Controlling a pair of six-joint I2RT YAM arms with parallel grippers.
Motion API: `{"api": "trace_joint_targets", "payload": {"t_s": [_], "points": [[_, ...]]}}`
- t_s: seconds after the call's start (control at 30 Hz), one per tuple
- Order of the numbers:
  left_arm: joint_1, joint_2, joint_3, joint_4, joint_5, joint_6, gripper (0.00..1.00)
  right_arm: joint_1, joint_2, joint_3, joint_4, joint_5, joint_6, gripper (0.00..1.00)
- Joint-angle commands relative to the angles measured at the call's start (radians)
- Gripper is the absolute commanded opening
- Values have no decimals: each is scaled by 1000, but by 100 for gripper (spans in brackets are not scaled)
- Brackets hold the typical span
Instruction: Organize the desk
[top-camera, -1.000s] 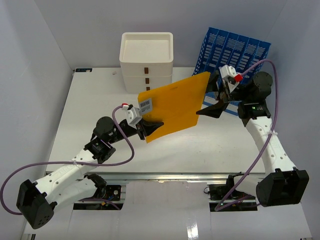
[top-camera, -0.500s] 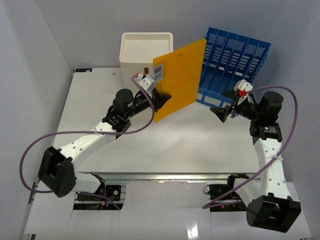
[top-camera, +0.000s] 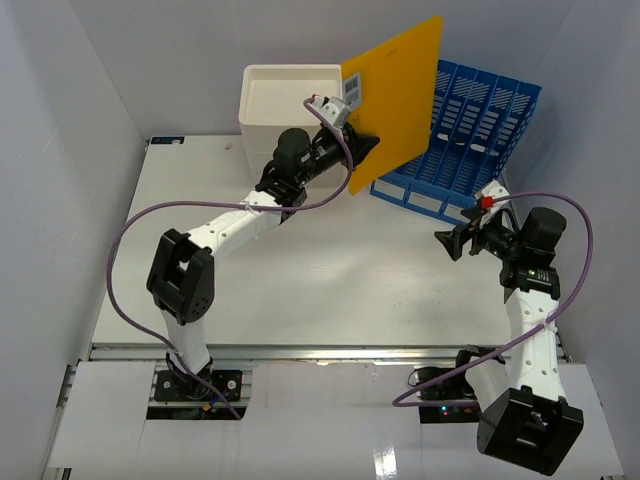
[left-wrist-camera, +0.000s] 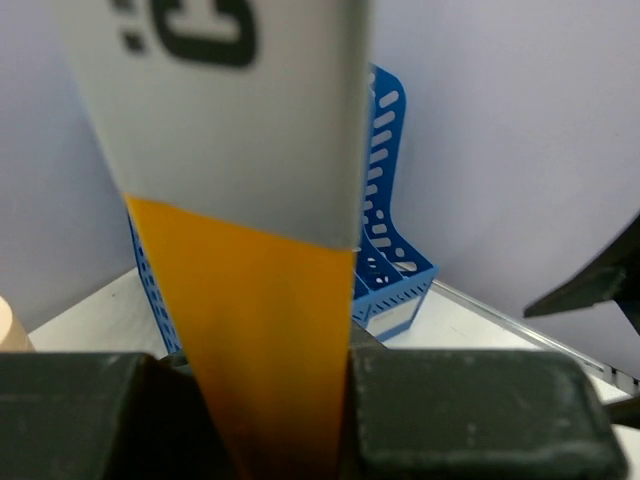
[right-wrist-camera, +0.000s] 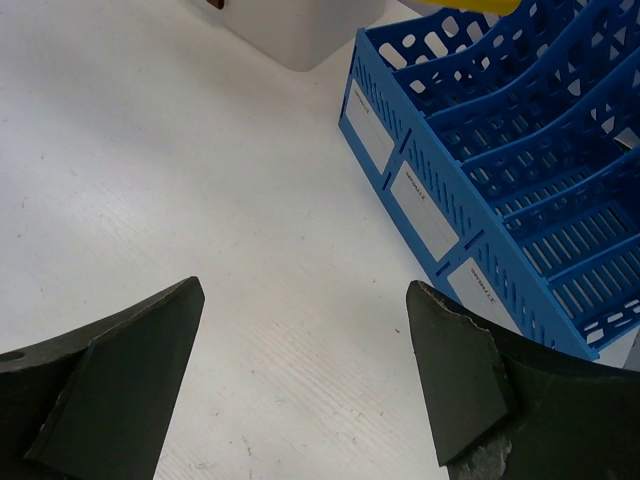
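Left gripper (left-wrist-camera: 270, 400) first: both pads (left-wrist-camera: 450, 410) are pressed against the orange folder (left-wrist-camera: 260, 330), one on each face, so I've got it clamped. The folder's white label (left-wrist-camera: 220, 100) stands straight up out of the jaws and fills the top of the wrist view. From above, the left gripper (top-camera: 365, 150) is raised over the far edge of the desk (top-camera: 330, 270), and the folder (top-camera: 395, 95) stands tilted on edge. It sits between the white drawer box (top-camera: 285, 105) and the blue file rack (top-camera: 470, 130), its upper corner overlapping the rack's left end. I can't tell whether its lower corner touches anything.

Right gripper (right-wrist-camera: 300, 300): fingers (right-wrist-camera: 120, 370) wide apart, nothing between them, just bare desk (right-wrist-camera: 150, 150) below. The rack (right-wrist-camera: 500, 150) is just ahead and to the right, its labelled fronts facing me, with the drawer box (right-wrist-camera: 280, 25) beyond at the far edge. In the overhead view the right gripper (top-camera: 450, 240) hangs over the desk's right side, near the rack's front.
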Motion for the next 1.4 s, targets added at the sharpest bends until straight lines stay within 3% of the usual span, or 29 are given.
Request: {"api": "trace_joint_targets", "payload": {"t_s": [0.0,0.6,0.97,1.37], "points": [[-2,61,158,47,-65,16,0,-32,-2,-14,10,-38,-9,88],[-58,433,616,-5,-177,134,0,-88,3,-30,34,-96,34,88],[-119,619,779,119,-341,188,0,-93,1,-36,51,-110,56,88],[-147,742,855,273,-413,169,0,-93,9,-39,56,-122,67,88]]}}
